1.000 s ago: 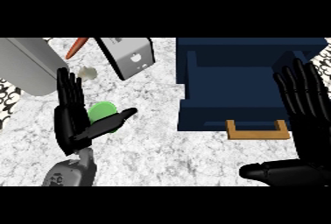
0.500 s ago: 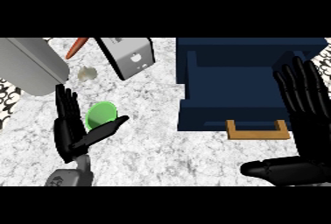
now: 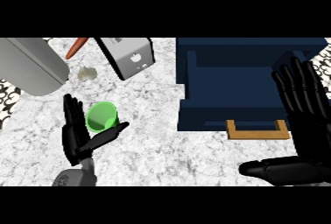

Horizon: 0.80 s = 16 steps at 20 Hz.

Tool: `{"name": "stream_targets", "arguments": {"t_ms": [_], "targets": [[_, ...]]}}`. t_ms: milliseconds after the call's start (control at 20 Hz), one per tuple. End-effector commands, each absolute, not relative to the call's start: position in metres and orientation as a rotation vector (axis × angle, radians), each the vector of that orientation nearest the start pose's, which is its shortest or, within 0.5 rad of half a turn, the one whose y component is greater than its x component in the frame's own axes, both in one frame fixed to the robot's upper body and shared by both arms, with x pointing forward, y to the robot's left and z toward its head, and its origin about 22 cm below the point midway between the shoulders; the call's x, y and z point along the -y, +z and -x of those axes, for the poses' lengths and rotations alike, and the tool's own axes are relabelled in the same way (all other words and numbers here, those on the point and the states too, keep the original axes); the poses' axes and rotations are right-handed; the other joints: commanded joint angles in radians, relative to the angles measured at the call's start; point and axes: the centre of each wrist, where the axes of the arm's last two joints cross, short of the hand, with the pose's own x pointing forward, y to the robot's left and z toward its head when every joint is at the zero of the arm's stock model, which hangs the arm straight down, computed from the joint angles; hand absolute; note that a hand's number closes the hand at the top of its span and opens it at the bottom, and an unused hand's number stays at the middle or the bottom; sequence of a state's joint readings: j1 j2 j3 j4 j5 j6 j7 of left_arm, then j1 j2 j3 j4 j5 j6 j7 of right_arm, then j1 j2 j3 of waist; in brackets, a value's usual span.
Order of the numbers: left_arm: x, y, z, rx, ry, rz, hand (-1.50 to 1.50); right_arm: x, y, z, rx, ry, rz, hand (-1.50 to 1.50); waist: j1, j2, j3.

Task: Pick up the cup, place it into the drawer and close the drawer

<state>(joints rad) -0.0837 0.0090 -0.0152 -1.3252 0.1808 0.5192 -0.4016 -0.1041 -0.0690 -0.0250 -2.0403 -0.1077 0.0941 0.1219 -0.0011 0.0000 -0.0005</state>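
The green cup [image 3: 101, 117] is seen standing upright on the marble counter [image 3: 149, 144], left of centre, with its open mouth turned toward the camera. The left hand [image 3: 76, 134] is placed directly against it: the fingers are held straight and upright along the cup's left side, and the thumb is extended beneath the cup's lower right edge. The cup is thus cradled between fingers and thumb, but no curl round it is observed; the hand is recorded as open. Whether the cup is lifted off the counter cannot be told.

The right hand [image 3: 304, 127] is shown at the right edge, fingers straight and pointing up, thumb stretched out to the left near the lower edge. Nothing is held; it is noted as open and resting, partly overlapping the drawer's right side.

The dark blue drawer [image 3: 194, 118] is seen pulled open, right of centre, with its wooden handle [image 3: 256, 130] on the near face. The cup is well apart from the drawer, to its left.

Toward the top left, a grey rounded appliance [image 3: 29, 65], a silver toaster-like box [image 3: 128, 56], an orange carrot-like item [image 3: 76, 47] and a small pale object [image 3: 86, 73] are noted.
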Motion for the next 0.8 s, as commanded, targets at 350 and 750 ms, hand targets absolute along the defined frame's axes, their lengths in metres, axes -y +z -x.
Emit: {"name": "stream_targets", "arguments": {"t_ms": [350,750], "targets": [[-0.236,-0.086,-0.253,1.693,0.427,-0.406,-1.5,0.232,0.153,-0.234,2.007,0.122,-0.147,-1.5,0.001,0.0,0.0],[-0.257,-0.112,-0.244,1.695,0.468,-0.402,-1.5,0.229,0.155,-0.24,1.993,0.126,-0.158,-1.5,0.002,0.0,0.0]]}}
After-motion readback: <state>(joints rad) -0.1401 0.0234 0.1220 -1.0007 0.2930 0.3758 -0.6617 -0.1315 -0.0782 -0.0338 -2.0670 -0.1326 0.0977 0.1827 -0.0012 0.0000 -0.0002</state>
